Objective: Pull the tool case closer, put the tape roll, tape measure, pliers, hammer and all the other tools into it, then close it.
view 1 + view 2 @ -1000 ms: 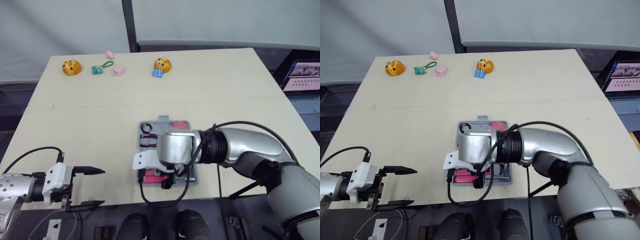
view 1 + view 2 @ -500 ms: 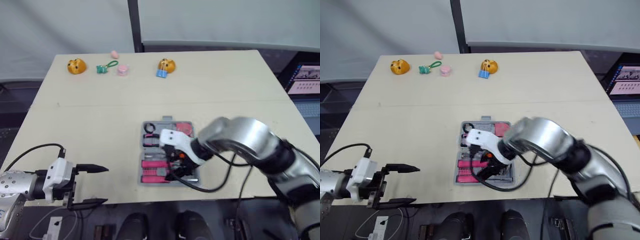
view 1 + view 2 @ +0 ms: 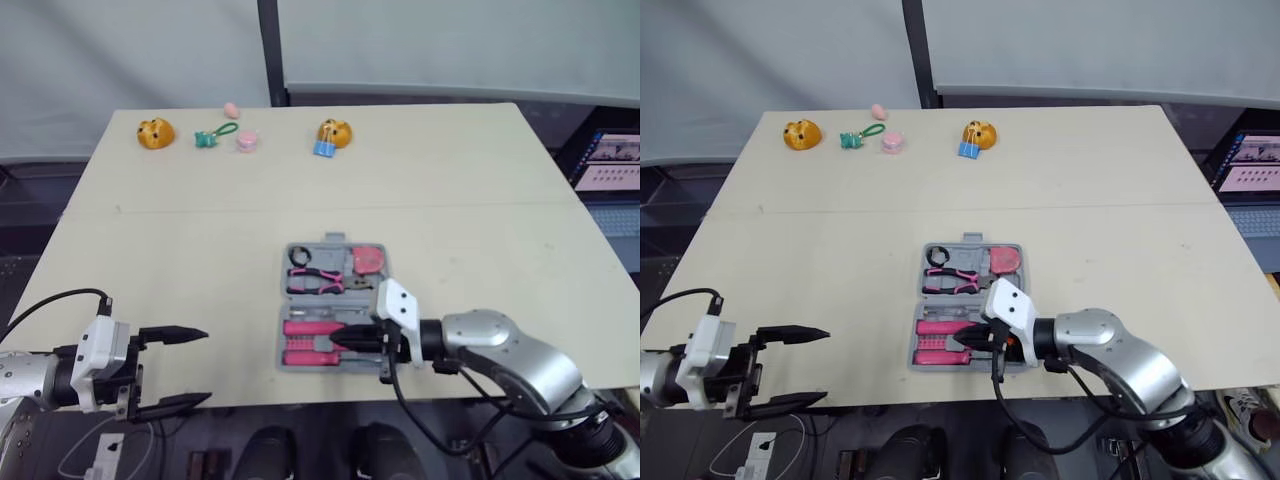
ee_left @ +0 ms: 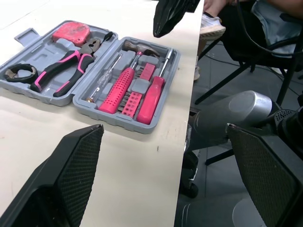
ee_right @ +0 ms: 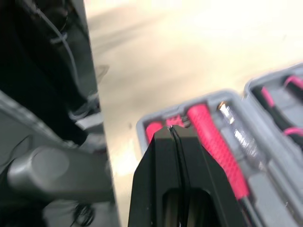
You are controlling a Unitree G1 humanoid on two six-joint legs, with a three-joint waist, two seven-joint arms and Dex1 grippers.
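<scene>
The grey tool case (image 3: pixel 335 305) lies open near the table's front edge. In its far half sit the black tape roll (image 3: pixel 297 256), the pink tape measure (image 3: pixel 368 260) and the pliers (image 3: pixel 315 282). Its near half holds the pink-handled hammer (image 4: pixel 119 86) and screwdrivers (image 4: pixel 151 97). My right gripper (image 3: pixel 338 341) is shut with nothing in it; its tips point left over the case's near half, above the pink handles (image 5: pixel 213 137). Off the table's front left corner, my left gripper (image 3: pixel 205 366) stands open and empty, well left of the case.
Along the far edge of the table (image 3: pixel 200 250) lie two orange toys (image 3: pixel 152 131) (image 3: pixel 330 130), a green keychain (image 3: pixel 210 135), two small pink pieces (image 3: pixel 246 141) and a blue clip (image 3: pixel 320 148). A laptop (image 3: pixel 605 160) stands off to the right.
My right arm has swung from above the case to its near right side, uncovering the tools, and its gripper has gone from open to shut. The left arm has barely moved.
</scene>
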